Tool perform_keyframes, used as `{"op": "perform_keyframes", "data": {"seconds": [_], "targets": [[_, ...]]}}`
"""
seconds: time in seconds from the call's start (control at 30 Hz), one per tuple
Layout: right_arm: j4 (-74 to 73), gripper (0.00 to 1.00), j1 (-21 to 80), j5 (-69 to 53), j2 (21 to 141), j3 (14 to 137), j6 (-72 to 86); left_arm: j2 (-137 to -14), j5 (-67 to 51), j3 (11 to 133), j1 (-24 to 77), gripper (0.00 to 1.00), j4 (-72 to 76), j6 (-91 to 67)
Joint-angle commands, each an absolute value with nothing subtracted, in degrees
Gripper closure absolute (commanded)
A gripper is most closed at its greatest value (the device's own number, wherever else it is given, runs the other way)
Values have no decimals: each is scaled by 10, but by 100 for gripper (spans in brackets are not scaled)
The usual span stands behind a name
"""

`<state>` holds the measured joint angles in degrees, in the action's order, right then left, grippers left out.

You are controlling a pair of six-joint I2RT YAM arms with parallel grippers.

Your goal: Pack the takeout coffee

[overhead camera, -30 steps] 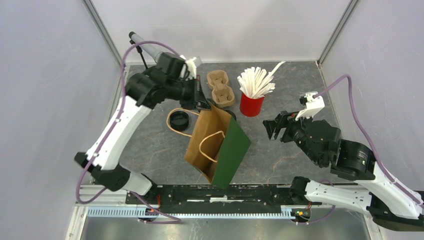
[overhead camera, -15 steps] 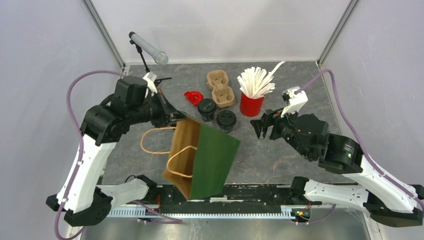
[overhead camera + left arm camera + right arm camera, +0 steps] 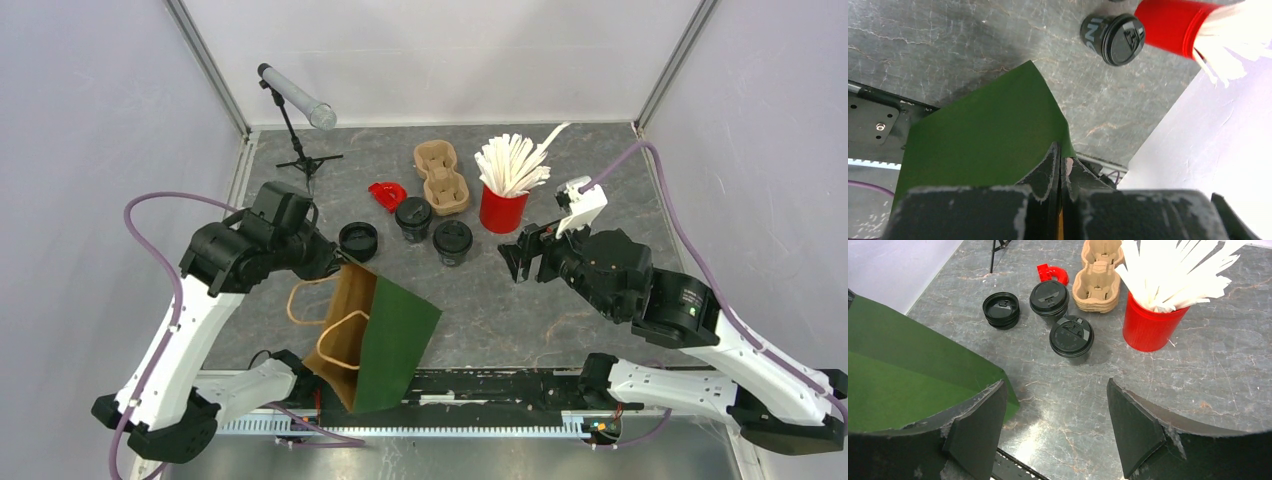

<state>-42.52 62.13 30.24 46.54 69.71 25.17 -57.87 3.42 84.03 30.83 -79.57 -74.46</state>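
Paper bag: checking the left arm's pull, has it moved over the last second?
Yes: the paper bag slid toward the near-left corner, away from the red cup.

Count of things on the table (image 3: 600, 170)

Two black lidded coffee cups (image 3: 412, 217) (image 3: 452, 241); one low stack of loose black lids (image 3: 358, 241), too tightly nested to count; one stack of brown pulp cup carriers (image 3: 441, 178), its number unclear, with two wells showing on top. There is one paper bag (image 3: 385, 335), brown and green, with two loop handles. One red cup (image 3: 502, 212) holds a bundle of white sticks (image 3: 512, 163), too many to count. One small red piece (image 3: 386, 194); one tripod stand (image 3: 298, 110) carrying one grey tube.
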Motion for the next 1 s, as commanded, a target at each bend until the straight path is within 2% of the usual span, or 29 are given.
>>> {"op": "perform_keyframes", "data": {"seconds": [0.0,0.07,0.13,0.27,0.37,0.43,0.63,0.67,0.7,0.83,0.97], "targets": [[-404,20,622,302,474,702,237,-577,98,856,306,97,-768,-806],[-397,20,623,296,477,696,236,-593,104,866,306,91,-771,-785],[-387,20,622,288,482,693,236,-602,109,866,306,73,-776,-778],[-372,20,623,256,503,692,241,-600,137,862,306,64,-761,-748],[-359,20,623,234,519,690,246,-607,159,881,306,50,-757,-718],[-351,20,622,222,528,692,246,-616,165,897,306,45,-756,-682],[-343,20,622,213,550,709,239,-644,104,936,306,31,-733,-482],[-345,20,622,214,553,714,237,-649,87,948,307,27,-728,-438],[-346,20,622,216,554,715,236,-657,79,967,306,3,-733,-395],[-344,20,622,216,552,716,228,-709,104,1049,307,0,-808,-274],[-336,19,622,212,545,715,202,-744,125,1043,307,0,-823,-208]]}}
